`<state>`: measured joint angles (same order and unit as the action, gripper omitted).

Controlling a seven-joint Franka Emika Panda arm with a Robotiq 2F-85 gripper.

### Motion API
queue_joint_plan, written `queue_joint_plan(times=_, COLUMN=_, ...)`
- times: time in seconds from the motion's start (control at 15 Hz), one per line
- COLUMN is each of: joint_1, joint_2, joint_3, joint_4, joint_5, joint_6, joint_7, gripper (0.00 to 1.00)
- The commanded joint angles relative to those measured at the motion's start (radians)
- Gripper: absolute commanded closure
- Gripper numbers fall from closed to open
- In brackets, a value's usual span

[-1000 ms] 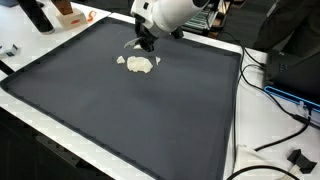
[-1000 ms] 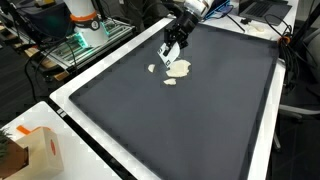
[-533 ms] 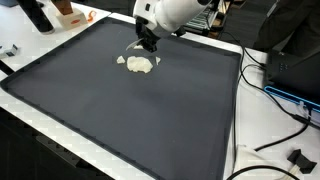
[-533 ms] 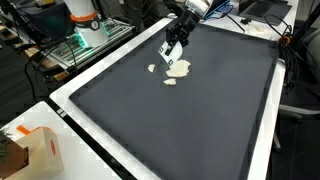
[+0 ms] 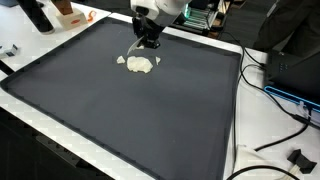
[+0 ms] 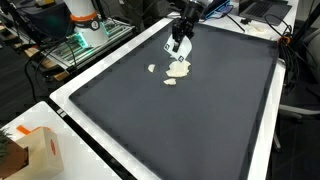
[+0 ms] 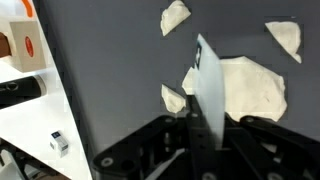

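My gripper (image 5: 147, 41) (image 6: 180, 42) hangs over the far part of a dark mat (image 5: 150, 120) (image 6: 200, 120). It is shut on a thin pale flat blade (image 7: 205, 85) that sticks out between the fingers, edge-on in the wrist view. Just beyond the blade's tip lies a large torn white piece (image 7: 250, 85) (image 5: 141, 64) (image 6: 178, 69). Smaller white scraps lie around it (image 7: 175, 17) (image 7: 284, 38) (image 7: 174, 97) (image 6: 152, 68). In both exterior views the blade sits slightly above the scraps; contact cannot be judged.
A white table rim (image 5: 235, 100) frames the mat. An orange-and-white box (image 6: 35, 150) (image 7: 20, 45) and a black cylinder (image 7: 18, 90) stand off the mat. Cables (image 5: 275, 95) lie beyond the mat's side edge, and a dark bottle (image 5: 37, 14) stands at a back corner.
The gripper with the blade has shifted a little toward the back edge of the mat and risen slightly. The white pieces have not moved.
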<state>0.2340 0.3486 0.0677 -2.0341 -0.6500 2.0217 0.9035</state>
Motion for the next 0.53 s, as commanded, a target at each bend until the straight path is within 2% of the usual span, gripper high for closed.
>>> queue_joint_plan(times=0.0, joint_1=-0.039, joint_2=-0.099, joint_3=0.014, joint_4=-0.088, joint_5=0.081, joint_6=0.096, joint_7=-0.124, gripper=0.99)
queue_joint_plan(times=0.47, joint_1=-0.080, joint_2=-0.213, joint_3=0.013, joint_4=-0.172, joint_5=0.332, joint_6=0.238, joint_7=-0.438, gripper=0.99)
